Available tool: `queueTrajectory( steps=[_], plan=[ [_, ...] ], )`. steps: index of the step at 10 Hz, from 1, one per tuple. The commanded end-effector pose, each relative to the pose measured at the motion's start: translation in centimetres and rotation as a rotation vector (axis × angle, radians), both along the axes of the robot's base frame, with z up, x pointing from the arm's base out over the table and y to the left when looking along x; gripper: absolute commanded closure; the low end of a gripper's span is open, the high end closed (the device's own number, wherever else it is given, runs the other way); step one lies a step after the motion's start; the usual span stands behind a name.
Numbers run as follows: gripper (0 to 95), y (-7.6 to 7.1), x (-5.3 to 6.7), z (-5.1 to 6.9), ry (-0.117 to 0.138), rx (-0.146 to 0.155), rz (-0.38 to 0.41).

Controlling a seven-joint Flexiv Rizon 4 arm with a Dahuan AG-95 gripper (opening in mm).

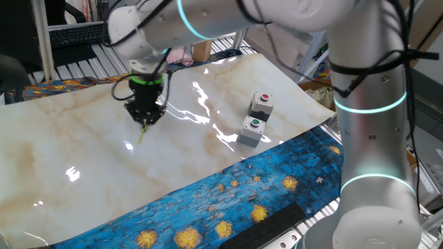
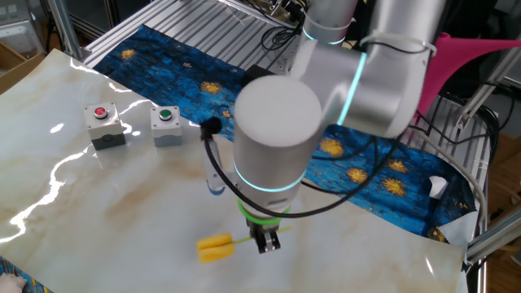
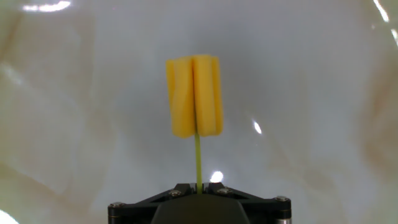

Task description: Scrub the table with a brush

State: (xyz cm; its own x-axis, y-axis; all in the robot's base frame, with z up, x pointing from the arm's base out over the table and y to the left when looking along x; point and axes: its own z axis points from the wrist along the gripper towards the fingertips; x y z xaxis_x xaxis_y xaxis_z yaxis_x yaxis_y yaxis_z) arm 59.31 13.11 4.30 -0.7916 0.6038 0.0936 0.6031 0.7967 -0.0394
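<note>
Since the gripper (image 3: pixel 199 188) pinches the thin handle only partway along, we judge the brush (image 3: pixel 194 97) liable to pivot or slip once scrubbing pressure loads the long stick. Fingers closed on the stick, as far as the hand view shows. Yellow head lies low over the table (image 1: pixel 83 149), mid-slab, toward the edge away from the blue cloth (image 1: pixel 277 190); contact probable, not certain. Too much downforce could bow the handle. Further off, near the cloth edge, two button boxes (image 1: pixel 256 121) stand well apart from the brush; wide strokes toward them risk a knock.
</note>
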Motion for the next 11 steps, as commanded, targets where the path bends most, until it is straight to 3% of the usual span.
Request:
queueTrajectory(
  steps=[1, 3, 5, 8, 11],
  plan=[
    [95.0, -2.2, -1.0, 0.7, -0.006, 0.030, 0.243],
    [95.0, -3.5, -1.3, 0.8, -0.012, 0.032, 0.309],
    [95.0, -3.5, -1.3, 0.8, -0.003, 0.007, 0.359],
    [95.0, -3.7, -1.1, 0.7, 0.006, 0.001, 0.458],
    [95.0, -3.9, -0.8, 0.7, -0.013, 0.024, 0.489]
  ],
)
